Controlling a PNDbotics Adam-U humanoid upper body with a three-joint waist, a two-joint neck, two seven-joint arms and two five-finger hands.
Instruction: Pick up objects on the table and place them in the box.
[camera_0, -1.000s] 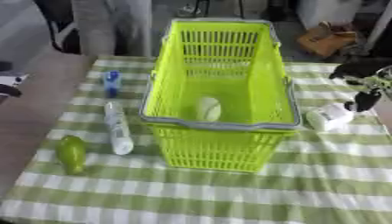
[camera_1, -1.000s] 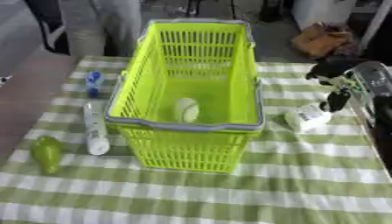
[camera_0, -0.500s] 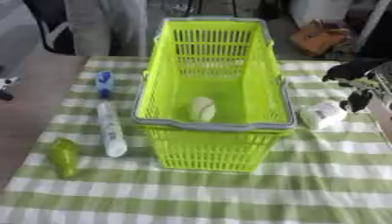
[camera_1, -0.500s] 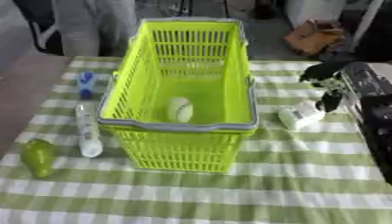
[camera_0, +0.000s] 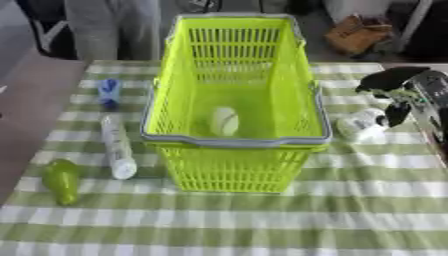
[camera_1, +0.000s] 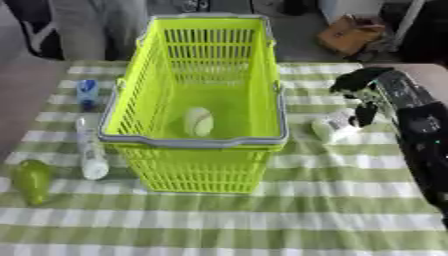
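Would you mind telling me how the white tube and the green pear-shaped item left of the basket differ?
The tube is white, long and slim; the green item is short and bulbous. The tube lies closer to the basket, the green item nearer the cloth's left edge. Both lie flat on the checked cloth, outside the basket.

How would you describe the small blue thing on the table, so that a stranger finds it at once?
Start from the lime-green plastic basket on the green-and-white checked tablecloth. On its left lie three things in a row; the small blue and white container is the farthest, beyond the long white tube. Only it is blue.
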